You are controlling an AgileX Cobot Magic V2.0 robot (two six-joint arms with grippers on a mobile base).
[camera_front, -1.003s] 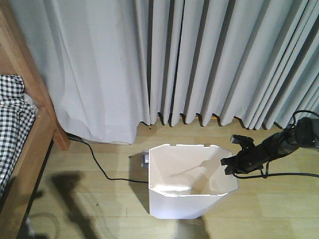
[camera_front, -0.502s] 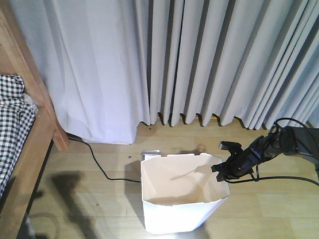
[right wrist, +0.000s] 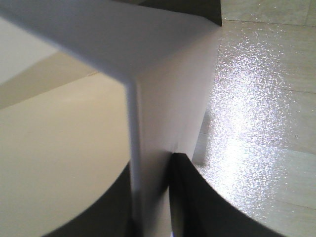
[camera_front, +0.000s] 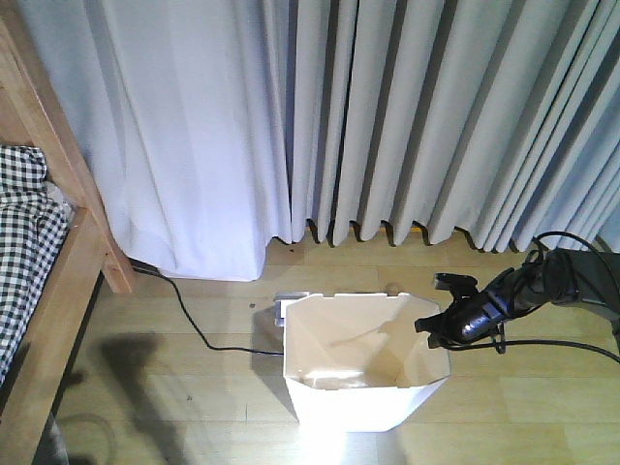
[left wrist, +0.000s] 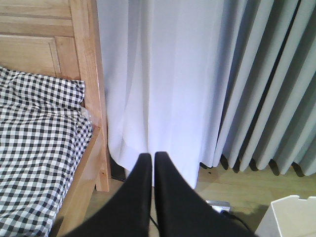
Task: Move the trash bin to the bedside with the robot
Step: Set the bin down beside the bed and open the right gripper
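The right tool [camera_front: 438, 326] is pinching the bin [camera_front: 363, 373] by its right rim; the left tool [left wrist: 152, 168] is shut, empty. The bin is standing well right of the bed [camera_front: 68, 262]. Dragging it left calls for a low, steady pull to avoid tipping.

From the front view we look steeply down at the floor, curtain [camera_front: 387, 116] filling the upper frame, bed frame [camera_front: 58, 223] at the left edge. Our left wrist view faces the same curtain and bed, level and nearer. Our right wrist view sits almost against the trash bin [right wrist: 163, 98] wall, which the front view shows at lower centre.
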